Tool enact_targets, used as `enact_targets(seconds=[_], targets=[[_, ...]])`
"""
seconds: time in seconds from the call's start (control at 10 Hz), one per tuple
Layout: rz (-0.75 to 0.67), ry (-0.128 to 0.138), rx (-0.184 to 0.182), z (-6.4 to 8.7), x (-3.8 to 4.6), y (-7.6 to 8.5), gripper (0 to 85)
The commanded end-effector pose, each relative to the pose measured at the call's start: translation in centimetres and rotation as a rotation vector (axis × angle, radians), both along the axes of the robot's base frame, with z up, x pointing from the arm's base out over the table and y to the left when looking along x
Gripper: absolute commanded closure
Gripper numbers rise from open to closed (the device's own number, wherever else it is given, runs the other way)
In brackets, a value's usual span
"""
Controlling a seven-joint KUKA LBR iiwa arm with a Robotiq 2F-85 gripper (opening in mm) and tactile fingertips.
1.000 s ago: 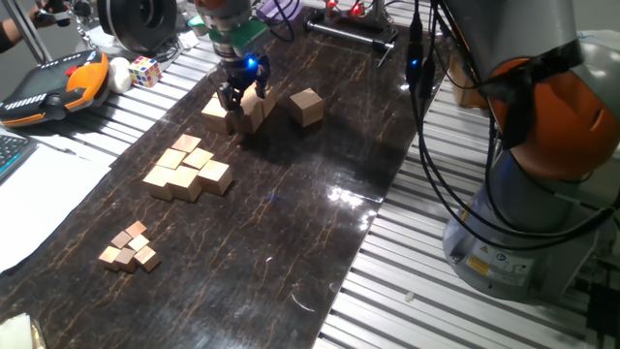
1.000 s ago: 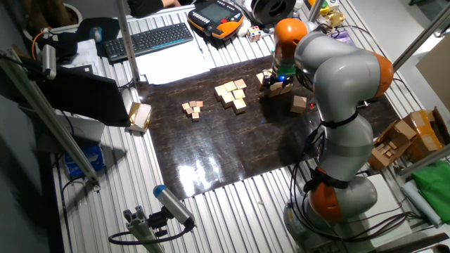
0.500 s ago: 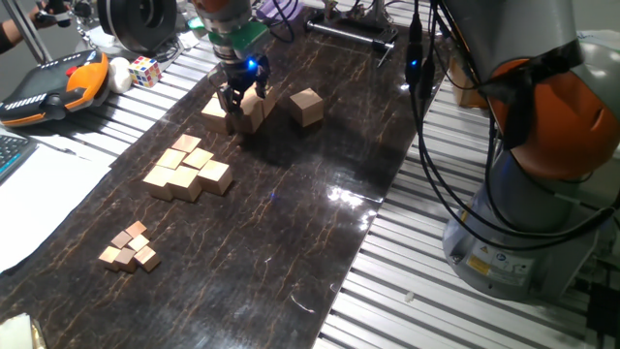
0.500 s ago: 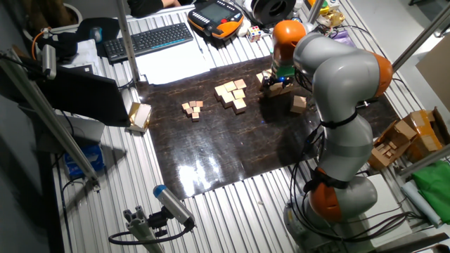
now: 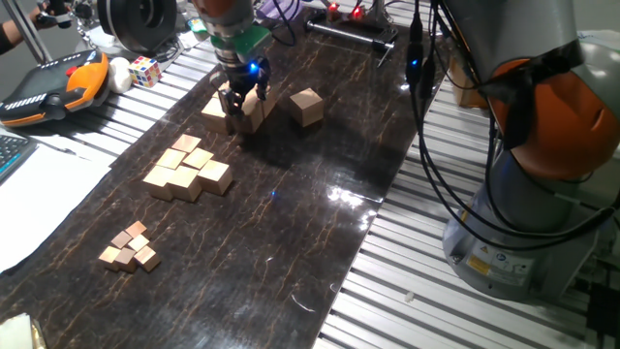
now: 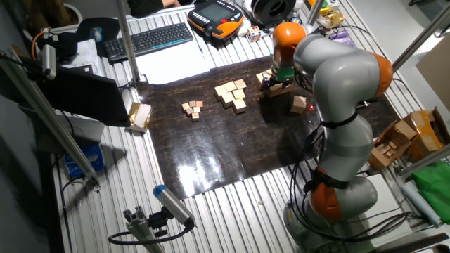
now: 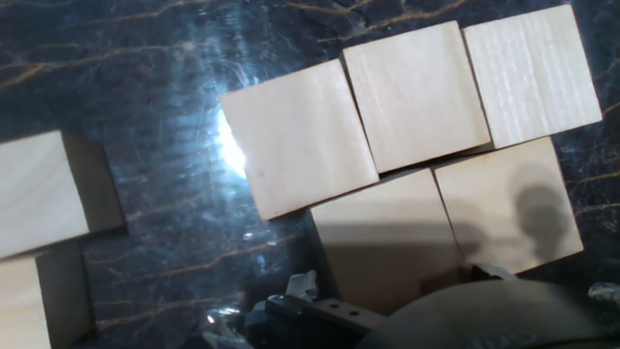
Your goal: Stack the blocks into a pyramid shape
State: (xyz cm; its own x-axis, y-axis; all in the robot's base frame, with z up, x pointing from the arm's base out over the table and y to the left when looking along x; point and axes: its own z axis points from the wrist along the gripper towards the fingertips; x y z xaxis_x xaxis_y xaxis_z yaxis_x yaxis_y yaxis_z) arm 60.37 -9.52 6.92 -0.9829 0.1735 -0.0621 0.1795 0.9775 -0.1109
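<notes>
Currently the tool (image 5: 239, 105) sits low over the blocks (image 5: 242, 109) at the upper left of the frame; it is open, not grasping a block. Hand view shows five blocks (image 7: 407, 145) packed edge to edge. One lone block (image 5: 306, 105) lies just right on the counter (image 5: 320, 213). Risk: sideways tool motion would likely shove the cluster apart, because neighbours touch.

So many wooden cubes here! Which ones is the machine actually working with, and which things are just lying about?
In use:
large light-tan wooden cubes under the tool
lone large tan cube

Lying about:
medium tan cubes
tiny tan cubes
colourful puzzle cube
orange-and-black handheld controller
</notes>
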Motion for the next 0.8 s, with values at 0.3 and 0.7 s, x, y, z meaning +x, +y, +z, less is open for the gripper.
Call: enact_targets(seconds=[0.3, 0.7], targets=[[-0.003, -0.004, 0.0, -0.11, -0.05, 0.16, 7.3], [-0.006, -0.012, -0.006, -0.25, -0.11, 0.29, 7.7]])
